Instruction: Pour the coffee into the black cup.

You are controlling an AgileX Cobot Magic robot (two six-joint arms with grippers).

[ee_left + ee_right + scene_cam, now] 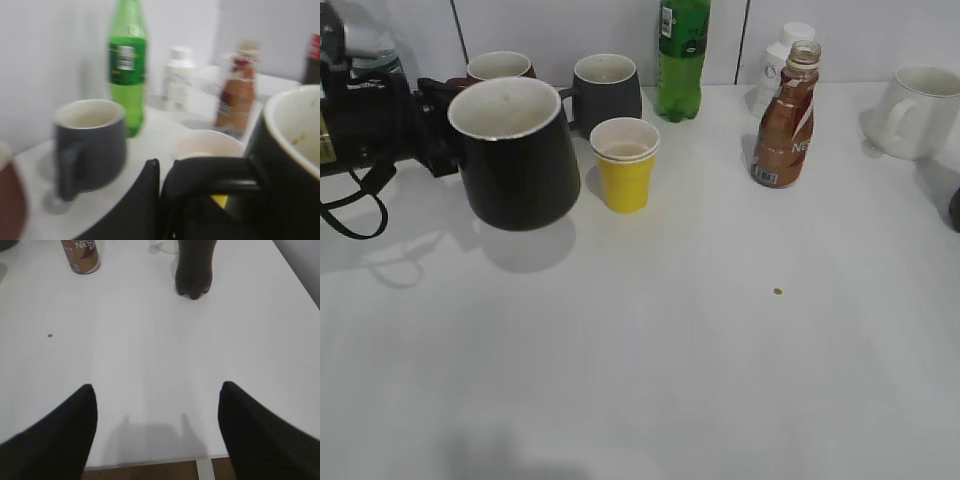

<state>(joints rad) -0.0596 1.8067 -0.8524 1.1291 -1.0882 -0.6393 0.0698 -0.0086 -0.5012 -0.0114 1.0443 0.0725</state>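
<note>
The black cup is wide and glossy with a white inside. My left gripper is shut on its loop handle and holds it well above the table at the left, its shadow below it. In the left wrist view the cup fills the right side, with the gripper closed around the handle. The brown Nescafe coffee bottle stands upright and uncapped at the back right. It also shows in the left wrist view and the right wrist view. My right gripper is open and empty over the table's near edge.
A yellow paper cup stands right beside the black cup. Behind are a dark grey mug, a maroon mug, a green bottle and a white bottle. A white mug is far right. A dark bottle stands ahead of my right gripper.
</note>
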